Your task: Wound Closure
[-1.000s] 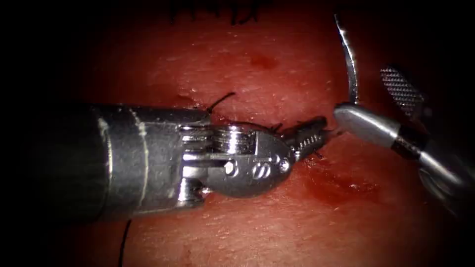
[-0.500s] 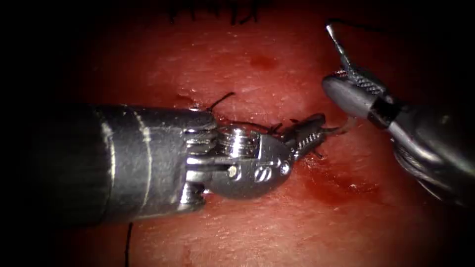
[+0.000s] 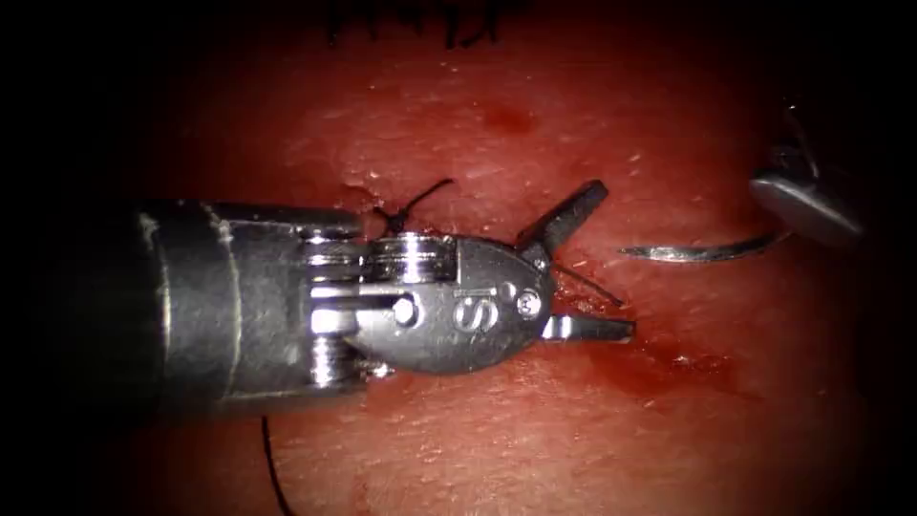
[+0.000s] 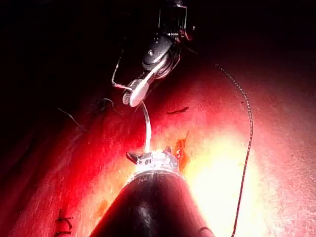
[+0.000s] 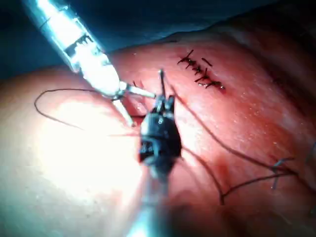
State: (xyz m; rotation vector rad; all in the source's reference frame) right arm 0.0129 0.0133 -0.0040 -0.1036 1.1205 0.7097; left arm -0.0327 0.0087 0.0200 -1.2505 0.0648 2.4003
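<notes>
at the middle of the endoscope view, left tool [image 3: 587,263] lies low over the tissue [image 3: 497,430], jaws spread wide, grasping nothing; one jaw angles up and far, the other points right along the surface. a short dark thread tail [image 3: 420,199] stands up from the tissue just behind its wrist. red fluid [image 3: 669,368] pools to the right of the lower jaw. right tool [image 3: 798,205] sits at the right edge, clenched on the curved needle [image 3: 697,252] partway along. needle is out of the tissue, lying nearly level just above the surface, point aimed left toward the left tool's spread jaws, apart from them. row of finished stitches [image 3: 420,24] at the far edge. dark thread [image 3: 272,473] trails off the near edge.
</notes>
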